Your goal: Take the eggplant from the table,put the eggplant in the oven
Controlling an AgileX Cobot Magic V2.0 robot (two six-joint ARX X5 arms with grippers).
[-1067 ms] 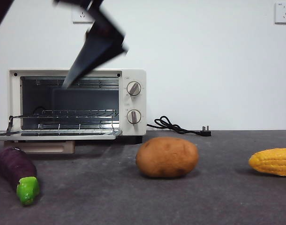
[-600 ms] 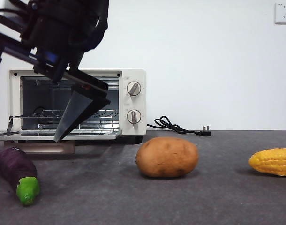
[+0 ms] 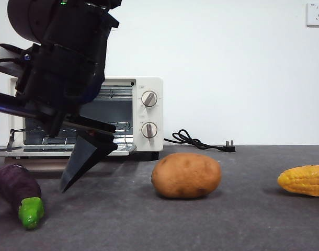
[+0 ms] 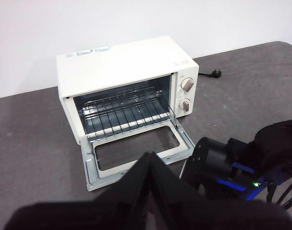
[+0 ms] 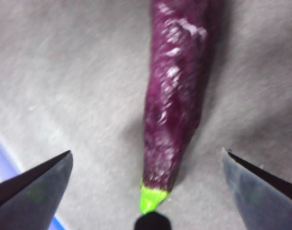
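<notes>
Eggplant: the long dark purple toy eggplant with a green stem cap [image 3: 18, 194] lies on the speckled dark grey tabletop [image 3: 164, 225], nearest the camera.
Right gripper: the black right gripper [image 5: 146, 165] hovers just above it, fingers spread wide, empty.
Left gripper: the left gripper [image 4: 150, 165] is raised, fingers pressed together.
Oven: the cream-white toaster oven [image 3: 146, 112] stands behind, door down.
</notes>
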